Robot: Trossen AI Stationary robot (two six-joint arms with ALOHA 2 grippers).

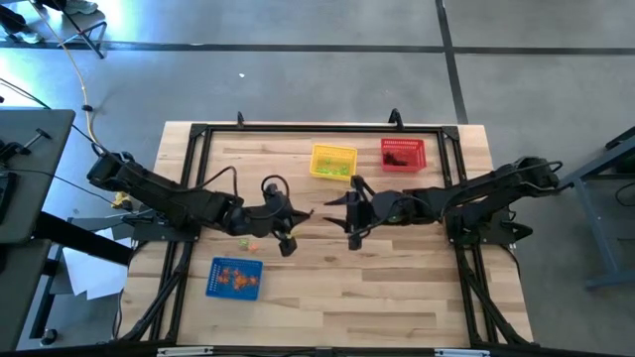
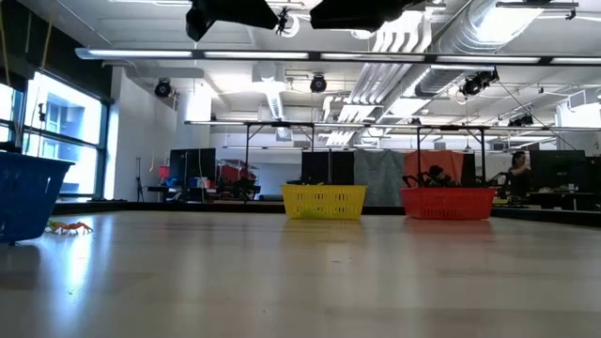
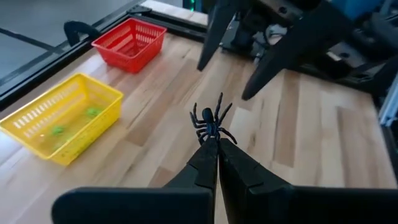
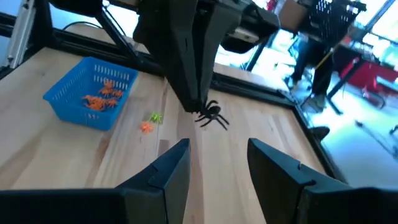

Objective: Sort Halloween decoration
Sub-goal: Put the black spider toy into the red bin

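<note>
left gripper pinching black spider, mid-table

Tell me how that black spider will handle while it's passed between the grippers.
The spider is probably very light: the shut left gripper holds it aloft by the fingertips alone. Its thin splayed legs look bendy, so it may twist. The open right gripper has little body to catch.

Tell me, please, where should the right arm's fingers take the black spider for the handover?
Probably its free body and front legs: the black spider hangs pinched at its rear end in the shut left gripper. The open right gripper faces it, so approach straight on.
</note>
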